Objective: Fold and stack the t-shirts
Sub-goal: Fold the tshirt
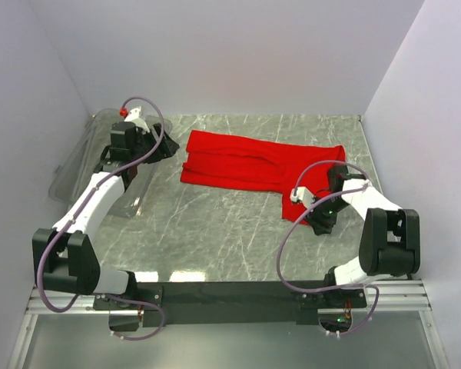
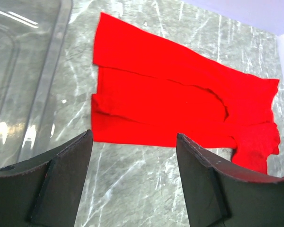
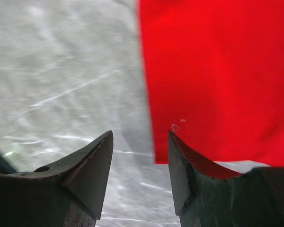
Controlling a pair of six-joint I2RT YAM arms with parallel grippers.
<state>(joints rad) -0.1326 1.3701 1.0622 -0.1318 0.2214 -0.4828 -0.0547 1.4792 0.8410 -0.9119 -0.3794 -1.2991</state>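
I see the plain bright red fabric t-shirt point(image 1: 253, 163) partly folded along the grey marbled surface's point(image 1: 215, 231) far edge; left pincer point(image 2: 132, 139) spread, empty, by the clear plastic bin point(image 1: 77, 165); right pincer point(image 3: 139, 135) apart at the shirt's near-right corner

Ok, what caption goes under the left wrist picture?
Open left hand faces a red shirt, clear bin at left.

Saw matt red cloth, soft and lightly creased, in the t-shirt point(image 1: 246, 163) at centre frame. Found a smooth, faintly glossy, grey-veined marble-look table point(image 1: 215, 231) beneath. Noted clear, shiny plastic in the bin point(image 1: 77, 169) at left. Made out matt black, faintly grainy fingers point(image 2: 57, 189) on the left gripper point(image 2: 134, 135). Noted glossy white plastic on the arm shells point(image 1: 100, 196).
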